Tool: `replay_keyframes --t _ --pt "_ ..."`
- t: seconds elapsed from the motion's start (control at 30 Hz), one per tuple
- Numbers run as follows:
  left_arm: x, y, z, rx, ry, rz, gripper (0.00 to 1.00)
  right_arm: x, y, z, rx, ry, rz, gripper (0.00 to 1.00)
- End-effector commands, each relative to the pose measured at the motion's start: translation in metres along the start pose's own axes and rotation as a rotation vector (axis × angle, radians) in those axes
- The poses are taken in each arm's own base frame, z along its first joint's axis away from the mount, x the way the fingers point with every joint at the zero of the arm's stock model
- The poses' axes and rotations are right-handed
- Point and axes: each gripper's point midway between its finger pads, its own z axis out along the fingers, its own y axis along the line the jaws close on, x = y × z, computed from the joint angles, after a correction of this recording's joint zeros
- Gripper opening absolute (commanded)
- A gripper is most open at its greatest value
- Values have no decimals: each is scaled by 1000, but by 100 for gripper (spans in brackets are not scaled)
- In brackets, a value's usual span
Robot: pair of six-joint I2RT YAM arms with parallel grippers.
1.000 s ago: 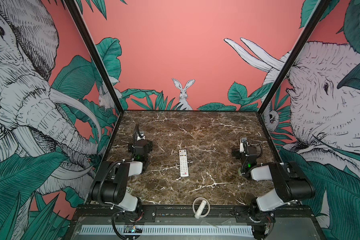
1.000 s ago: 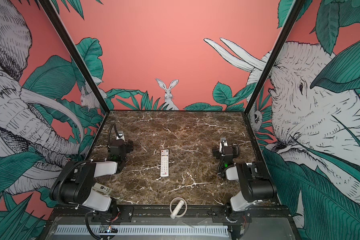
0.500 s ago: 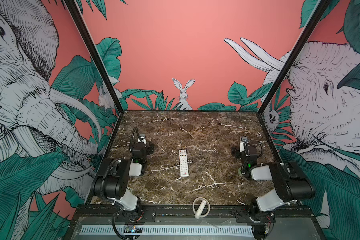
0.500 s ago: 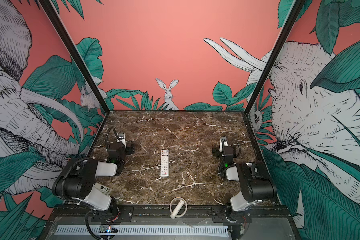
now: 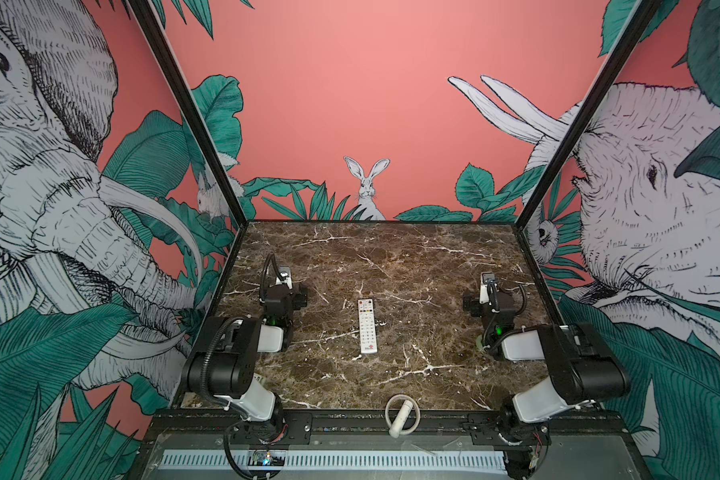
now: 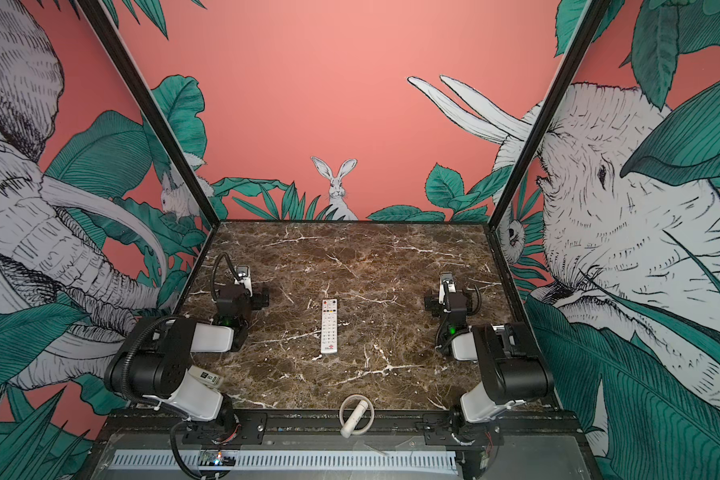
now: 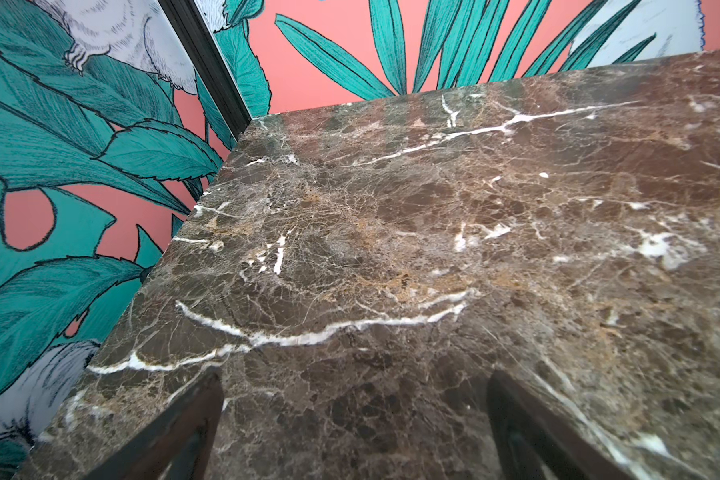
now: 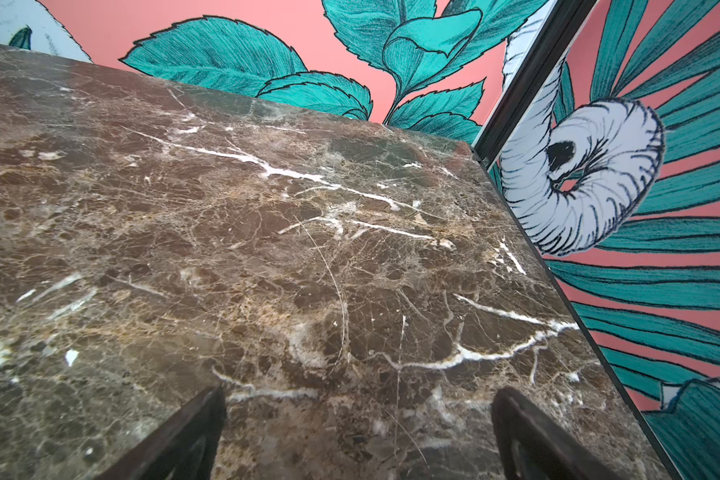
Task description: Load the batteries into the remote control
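Observation:
The remote control [image 5: 367, 326] [image 6: 329, 327] is a slim white bar lying button side up in the middle of the marble table, lengthwise toward the back wall. The batteries are not in view. My left gripper [image 5: 284, 286] [image 7: 354, 386] hovers low to the left of the remote, well apart from it, open with only bare marble between its dark fingers [image 7: 192, 415]. My right gripper [image 5: 489, 291] [image 8: 358, 399] sits to the right of the remote at about the same distance. It is also open and holds nothing.
A white cylinder with a ring [image 5: 402, 415] [image 6: 356, 415] rests on the table's front edge. A small white printed piece [image 6: 208, 376] lies by the left arm's elbow. Patterned walls and black corner posts [image 7: 208, 62] [image 8: 516, 83] close in the table's left, right and back sides.
The left wrist has turned a little, so its white camera block now shows on top. The right arm and the remote have not moved.

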Motion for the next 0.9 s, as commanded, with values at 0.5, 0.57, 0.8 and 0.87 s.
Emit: replay_keyframes --t 0.5,0.57,0.8,0.87 --pt "-10 2 -2 -1 -32 0 100 -16 1 0 -12 -68 22 99" --pt "-10 2 -2 0 -32 -1 100 -16 0 0 -12 -67 21 99" --pt "-10 2 -2 0 -32 -1 100 -16 1 1 -13 -63 21 99" --pt "-10 3 -2 -2 -32 -1 99 -16 1 1 -15 -60 21 99"
